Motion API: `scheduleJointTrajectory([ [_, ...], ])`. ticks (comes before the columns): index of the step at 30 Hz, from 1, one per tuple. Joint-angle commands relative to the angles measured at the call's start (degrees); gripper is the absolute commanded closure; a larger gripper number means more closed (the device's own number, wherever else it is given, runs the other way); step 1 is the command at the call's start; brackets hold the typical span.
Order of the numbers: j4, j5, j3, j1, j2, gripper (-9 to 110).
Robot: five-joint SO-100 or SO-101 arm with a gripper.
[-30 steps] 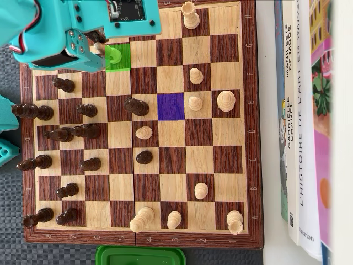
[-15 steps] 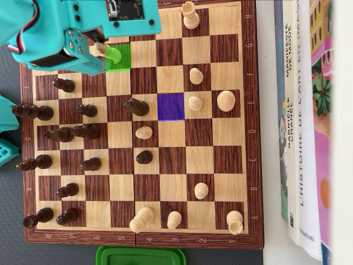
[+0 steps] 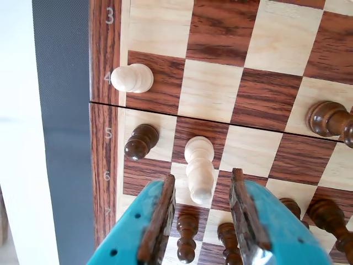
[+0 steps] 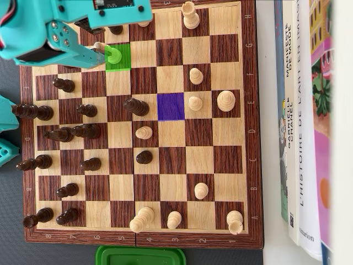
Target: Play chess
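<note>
A wooden chessboard (image 4: pixel 174 187) carries dark pieces along its left side and pale pieces scattered to the right in the overhead view. One square is tinted green (image 4: pixel 124 61) and another purple (image 4: pixel 171 106). A pale piece (image 4: pixel 113 55) stands on the green square. In the wrist view this pale piece (image 3: pixel 198 165) rises just ahead of my gripper (image 3: pixel 202 176), its head between the slightly parted fingertips without touching them. My gripper is open. The teal arm (image 4: pixel 66 22) covers the board's top left corner. A dark pawn (image 3: pixel 140 142) and a pale pawn (image 3: pixel 132 78) stand at the board's edge nearby.
Dark pieces (image 3: pixel 187 237) stand under and behind the fingers, and more dark pieces (image 3: pixel 331 118) to the right. Books (image 4: pixel 309 127) lie along the board's right side. A green lid (image 4: pixel 140 256) sits below the board. Another teal part (image 4: pixel 5 132) shows at the left edge.
In the overhead view the arm has shifted up toward the board's top edge, uncovering more of the green square's row. No chess piece has moved.
</note>
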Motion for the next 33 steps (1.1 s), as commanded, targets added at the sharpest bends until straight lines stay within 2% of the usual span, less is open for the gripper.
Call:
scheduleJointTrajectory([
  [1, -0.09, -0.18, -0.88, -0.09, 3.43, 86],
  [14, 0.88, -1.32, -0.88, 4.57, 14.77, 86],
  [28, 11.16, -13.62, -0.88, 23.03, 27.33, 86],
  [33, 11.34, -17.93, 0.26, 28.65, 30.23, 86],
])
